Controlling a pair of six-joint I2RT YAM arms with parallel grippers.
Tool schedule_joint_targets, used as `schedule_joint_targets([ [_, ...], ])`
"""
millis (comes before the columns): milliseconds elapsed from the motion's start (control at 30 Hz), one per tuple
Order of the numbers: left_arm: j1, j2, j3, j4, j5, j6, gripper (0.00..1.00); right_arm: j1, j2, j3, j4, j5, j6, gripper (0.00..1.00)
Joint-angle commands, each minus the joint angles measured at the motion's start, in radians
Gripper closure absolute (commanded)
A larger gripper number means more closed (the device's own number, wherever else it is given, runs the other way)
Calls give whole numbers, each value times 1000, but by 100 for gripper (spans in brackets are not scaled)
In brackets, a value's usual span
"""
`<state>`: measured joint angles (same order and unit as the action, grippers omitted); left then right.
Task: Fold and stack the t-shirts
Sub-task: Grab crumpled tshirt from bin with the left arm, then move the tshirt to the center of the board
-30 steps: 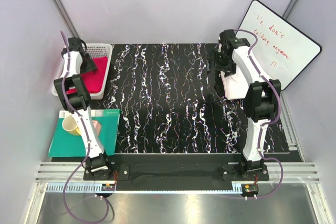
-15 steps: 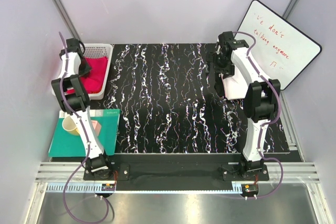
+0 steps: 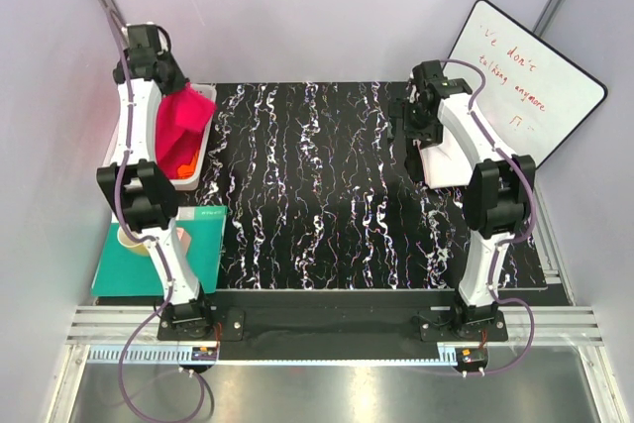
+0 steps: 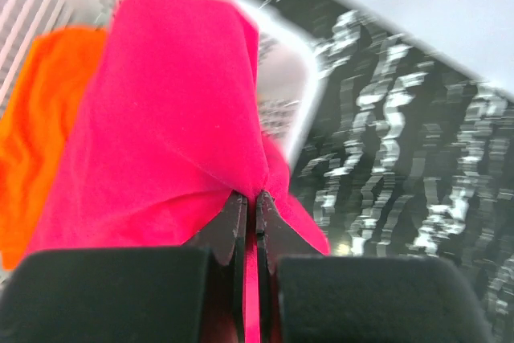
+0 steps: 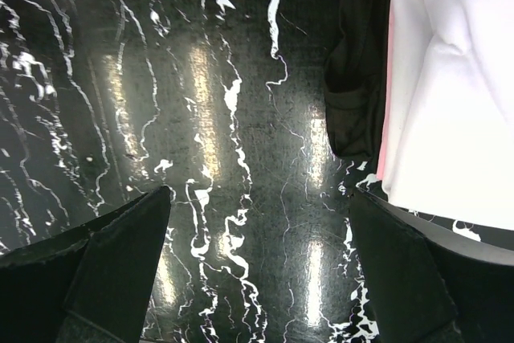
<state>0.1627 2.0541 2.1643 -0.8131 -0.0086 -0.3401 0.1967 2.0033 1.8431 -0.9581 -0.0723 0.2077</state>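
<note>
Left hand (image 4: pixel 249 198) is clamped on the pink shirt (image 4: pixel 177 118) above the 10 o'clock basket (image 3: pixel 198 158), probably to spread it for folding.

Open table (image 3: pixel 317 195) centre; basket (image 3: pixel 202 151) far left.

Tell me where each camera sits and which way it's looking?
Top external: fixed overhead at the near side, looking down on the black marbled table; left arm and right arm show, bases at the bottom.
Left wrist: rides the left gripper, looking along its shut fingers at the pink t-shirt they pinch, above the white basket and orange t-shirt.
Right wrist: rides the right gripper, looking down between its open fingers at the table, white t-shirt alongside.
Shared: top and left wrist both show the pink t-shirt held above the basket.
</note>
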Motion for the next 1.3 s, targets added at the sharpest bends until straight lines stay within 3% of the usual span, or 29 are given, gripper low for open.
schedule_joint_targets([
  [0, -6, -118, 80, 80, 12, 9, 100, 12, -75, -2, 48, -7, 15, 0],
  [100, -17, -176, 115, 126, 77, 13, 100, 10, -87, -19, 64, 2, 24, 0],
  [267, -141, -227, 216, 146, 169, 39, 100, 9, -107, -10, 82, 113, 24, 0],
  [600, -527, -299, 114, 302, 439, -72, 100, -11, -60, 209, 84, 333, 48, 0],
  [733, -606, -307, 45, 364, 562, -109, 100, -68, -15, 260, 79, 390, 96, 0],
  [867, -612, -318, -148, 400, 613, -175, 100, -150, 25, 307, 73, 384, 119, 0],
  [1033, -473, -272, -505, 425, 677, -325, 100, -160, 51, 335, 59, 339, 64, 0],
  [1133, -370, -171, -676, 303, 748, -350, 100, -158, 45, 323, 56, 292, 62, 0],
  [1267, -305, -85, -753, 97, 655, -257, 100, -146, 23, 259, 56, 168, 70, 0],
])
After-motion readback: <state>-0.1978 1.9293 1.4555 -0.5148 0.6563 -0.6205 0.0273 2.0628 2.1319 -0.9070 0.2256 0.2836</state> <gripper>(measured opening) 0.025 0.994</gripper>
